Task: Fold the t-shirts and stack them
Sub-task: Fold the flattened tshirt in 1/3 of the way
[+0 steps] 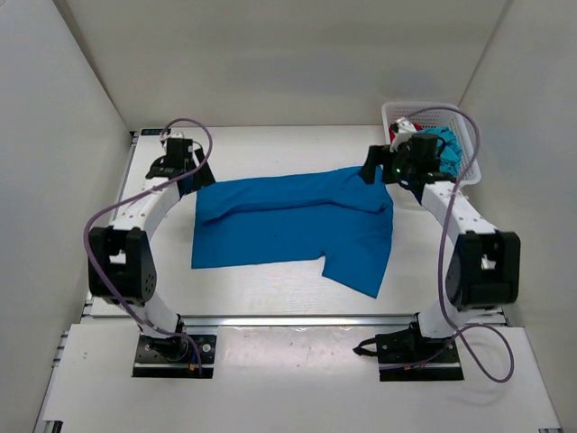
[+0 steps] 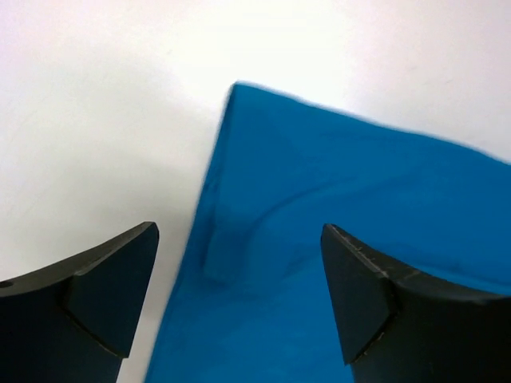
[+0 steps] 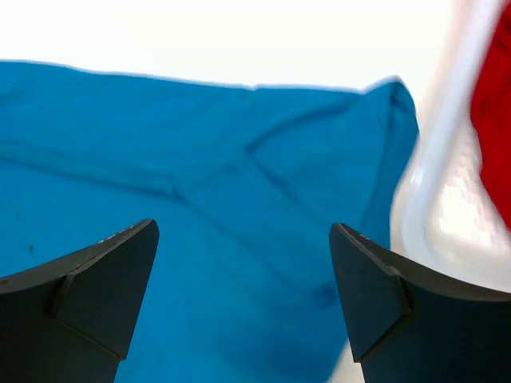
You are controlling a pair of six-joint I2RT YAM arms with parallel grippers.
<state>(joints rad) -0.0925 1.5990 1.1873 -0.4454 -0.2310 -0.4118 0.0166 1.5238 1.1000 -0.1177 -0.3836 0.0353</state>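
Top: blue shirt lies flat mid-surface, far edge folded over. Left tool at far-left corner, right tool at far-right corner. Basket far right holds teal shirt, red shirt.
Left wrist: jaws wide apart, nothing between, above shirt corner.
Right wrist: jaws wide apart, nothing between, above blue cloth; basket rim, red cloth at right.

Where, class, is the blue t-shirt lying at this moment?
In the top view the blue t-shirt lies spread across the middle of the table, with its far right corner near the white basket at the table's far right.
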